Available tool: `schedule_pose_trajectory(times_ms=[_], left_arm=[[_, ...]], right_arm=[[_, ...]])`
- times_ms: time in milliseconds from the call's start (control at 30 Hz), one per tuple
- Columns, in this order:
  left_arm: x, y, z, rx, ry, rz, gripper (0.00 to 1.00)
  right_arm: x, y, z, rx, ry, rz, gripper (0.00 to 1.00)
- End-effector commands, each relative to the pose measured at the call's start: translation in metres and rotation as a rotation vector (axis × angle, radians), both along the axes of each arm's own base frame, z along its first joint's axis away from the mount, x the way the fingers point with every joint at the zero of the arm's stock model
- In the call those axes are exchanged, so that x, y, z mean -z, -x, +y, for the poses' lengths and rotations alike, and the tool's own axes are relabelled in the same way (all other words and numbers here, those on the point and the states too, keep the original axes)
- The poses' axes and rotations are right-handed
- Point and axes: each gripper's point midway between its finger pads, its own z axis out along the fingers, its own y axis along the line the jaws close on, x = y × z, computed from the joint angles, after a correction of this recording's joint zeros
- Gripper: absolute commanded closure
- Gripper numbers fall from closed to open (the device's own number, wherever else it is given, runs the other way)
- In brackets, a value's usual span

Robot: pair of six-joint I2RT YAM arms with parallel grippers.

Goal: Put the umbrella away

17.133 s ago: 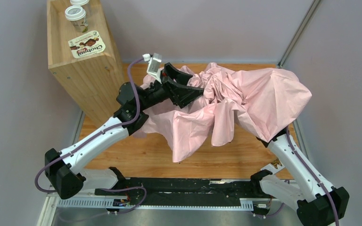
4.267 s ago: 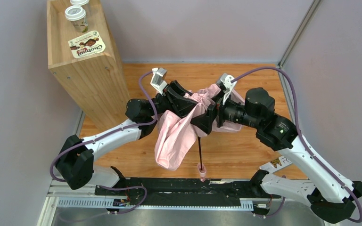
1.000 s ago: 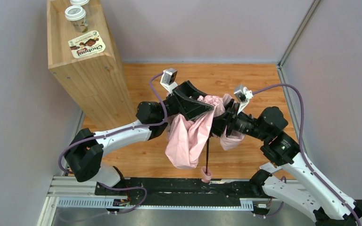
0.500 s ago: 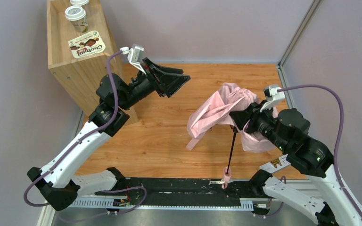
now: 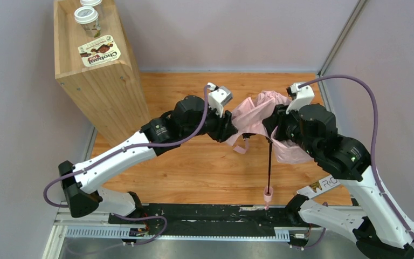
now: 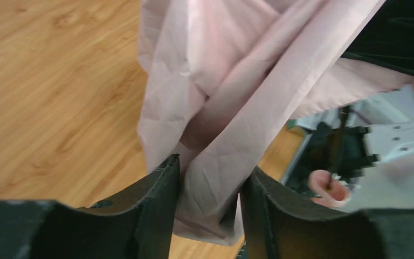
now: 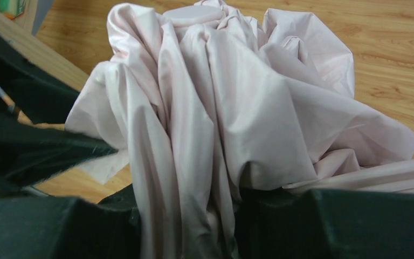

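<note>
Currently left fingers (image 6: 151, 216) are closing on a fold and only right fingers (image 7: 323, 226) clamp bunched fabric of the umbrella (image 5: 250, 116), so a slipping fold risks dropping it onto the counter (image 5: 194, 172)

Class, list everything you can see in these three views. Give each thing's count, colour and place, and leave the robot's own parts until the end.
umbrella: one, pale pink with a black shaft, bunched, held above the table by the right tool
wooden cabinet: one, light wood, far left
lidded cups: two, white lids, on the cabinet top
Chobani pack: one, white, on the cabinet top, nearer than the cups
table: one, orange-brown wood
left tool: one, black, closing on a fabric fold
right tool: one, black, gripping the bunched fabric
</note>
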Motion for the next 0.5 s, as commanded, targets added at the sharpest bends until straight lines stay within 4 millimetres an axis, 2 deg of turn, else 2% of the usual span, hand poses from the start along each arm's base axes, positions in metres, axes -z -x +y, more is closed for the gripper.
schedule_pose_trajectory(times_ms=[0, 33, 67, 100, 133, 167, 267, 367, 467], left_arm=[[0.003, -0.024, 0.024, -0.073, -0.206, -0.122, 0.55], [0.008, -0.024, 0.028, -0.078, -0.232, -0.126, 0.68], [0.014, -0.025, 0.031, -0.074, -0.255, -0.131, 0.76], [0.019, -0.022, 0.032, -0.056, -0.260, -0.128, 0.90], [0.022, -0.021, 0.033, -0.047, -0.266, -0.130, 0.99], [0.024, -0.020, 0.036, -0.050, -0.269, -0.134, 1.00], [0.031, -0.023, 0.049, -0.060, -0.291, -0.177, 1.00], [0.040, -0.011, 0.056, -0.016, -0.266, -0.201, 1.00], [0.051, 0.003, 0.060, 0.023, -0.231, -0.188, 1.00]], right_arm=[[-0.040, 0.021, 0.002, -0.113, -0.070, -0.094, 1.00], [-0.043, 0.028, 0.004, -0.153, -0.077, -0.101, 1.00], [-0.045, 0.035, 0.008, -0.202, -0.085, -0.110, 1.00], [-0.049, 0.044, 0.014, -0.259, -0.104, -0.112, 1.00], [-0.051, 0.052, 0.018, -0.313, -0.107, -0.111, 1.00], [-0.052, 0.066, 0.026, -0.408, -0.108, -0.096, 1.00], [-0.051, 0.087, 0.028, -0.531, -0.062, -0.076, 1.00], [-0.052, 0.095, 0.026, -0.575, -0.034, -0.082, 1.00], [-0.053, 0.089, 0.025, -0.564, -0.002, -0.082, 1.00]])
